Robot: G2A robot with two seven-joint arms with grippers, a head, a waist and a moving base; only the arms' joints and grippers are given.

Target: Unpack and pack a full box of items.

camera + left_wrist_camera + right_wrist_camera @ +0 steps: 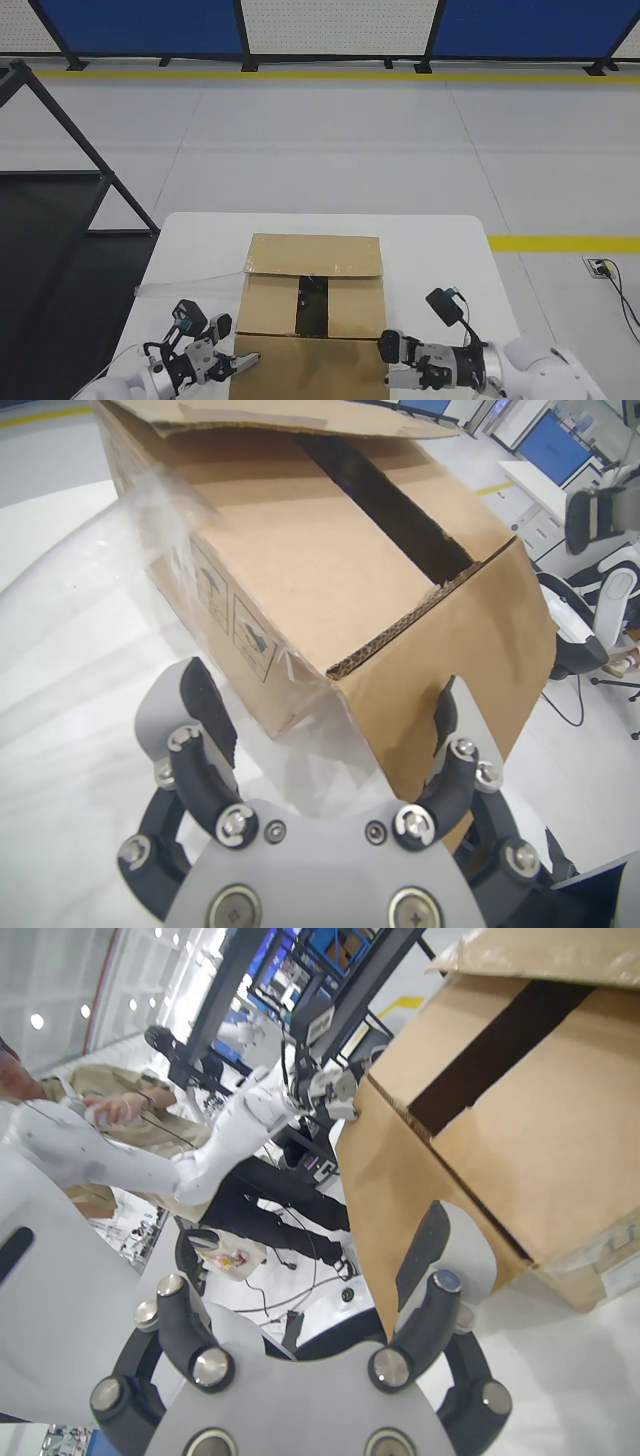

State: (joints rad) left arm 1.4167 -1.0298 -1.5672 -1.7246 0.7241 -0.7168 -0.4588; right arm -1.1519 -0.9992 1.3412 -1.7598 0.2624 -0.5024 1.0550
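Note:
A brown cardboard box (pixel 313 300) stands in the middle of the white table (pixel 440 250). Its far flap (pixel 315 255) is folded inward, and the two side flaps lie shut with a dark gap (pixel 313 305) between them. The near flap (pixel 310 372) hangs out toward me. My left gripper (pixel 245 362) (pixel 330 720) is open at that flap's left edge, which runs between its fingers (pixel 207 710). At the flap's right edge my right gripper (pixel 388 360) (pixel 310 1258) is open too, with the cardboard against one finger (pixel 422 1253). The box's contents are hidden.
A strip of clear tape film (pixel 190 283) (pixel 160 500) trails from the box's left side onto the table. The table's front edge lies just under both arms. A black metal frame (pixel 60 130) stands off the table to the left.

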